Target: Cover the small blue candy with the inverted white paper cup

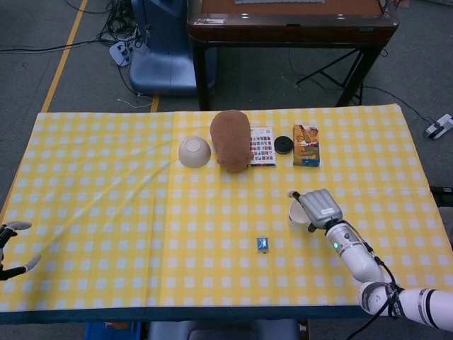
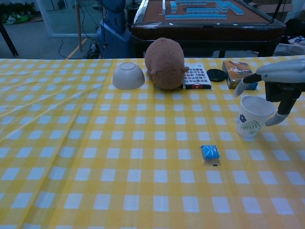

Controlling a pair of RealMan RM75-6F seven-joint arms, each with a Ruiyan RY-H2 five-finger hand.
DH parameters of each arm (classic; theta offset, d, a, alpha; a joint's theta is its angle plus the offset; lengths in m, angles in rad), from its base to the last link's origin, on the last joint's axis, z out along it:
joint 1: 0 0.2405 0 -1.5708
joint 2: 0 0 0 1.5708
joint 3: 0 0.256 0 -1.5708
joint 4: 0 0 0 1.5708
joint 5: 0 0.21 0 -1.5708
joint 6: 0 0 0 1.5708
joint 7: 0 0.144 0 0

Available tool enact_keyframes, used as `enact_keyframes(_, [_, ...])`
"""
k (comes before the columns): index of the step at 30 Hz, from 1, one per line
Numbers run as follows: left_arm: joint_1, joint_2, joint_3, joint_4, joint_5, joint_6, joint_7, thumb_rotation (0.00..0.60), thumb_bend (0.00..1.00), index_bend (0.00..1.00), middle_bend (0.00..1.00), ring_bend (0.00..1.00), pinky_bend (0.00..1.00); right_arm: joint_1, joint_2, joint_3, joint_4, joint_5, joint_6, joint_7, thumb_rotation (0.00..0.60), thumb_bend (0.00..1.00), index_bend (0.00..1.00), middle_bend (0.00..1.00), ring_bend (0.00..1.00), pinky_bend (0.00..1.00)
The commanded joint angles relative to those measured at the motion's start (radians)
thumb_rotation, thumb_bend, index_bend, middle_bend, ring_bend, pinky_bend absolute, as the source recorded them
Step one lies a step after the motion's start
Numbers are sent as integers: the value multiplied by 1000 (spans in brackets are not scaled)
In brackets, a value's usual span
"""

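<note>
The small blue candy [image 1: 262, 244] [image 2: 209, 152] lies on the yellow checked cloth, near the front. Just right of it and a little farther back stands the white paper cup [image 1: 297, 212] [image 2: 251, 117], upright with its mouth up and a flower print on its side. My right hand [image 1: 320, 207] [image 2: 280, 82] hovers over the cup's right side with its fingers spread around the rim; no grip shows. At the table's front left edge, my left hand [image 1: 6, 249] is open and holds nothing.
Along the back stand an upside-down white bowl [image 1: 195, 151], a brown plush toy [image 1: 231, 139], a patterned card [image 1: 262, 146], a black disc [image 1: 284, 145] and an orange box [image 1: 306, 145]. Behind the table are a dark table and a blue chair.
</note>
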Motion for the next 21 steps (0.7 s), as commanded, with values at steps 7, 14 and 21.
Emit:
enact_keyframes(7, [1,3,1,0,2,-2,-9,600,82,395,314,372,644,15,-30,-13,24,-5,38,15,600,0,331,1000,1000,1000])
enact_keyframes(14, [1,5,2,-1,4,-4,-14,600,83,396,314,372,644,14,-40,-15,39,-21,58,49,600,18,458,1000,1000,1000])
enact_keyframes(21, [0,4,5,-2,8,-7,-13,600,83,396,314,372,644,-50,19,40,15,-124,22,322,600,25,472,1000,1000,1000])
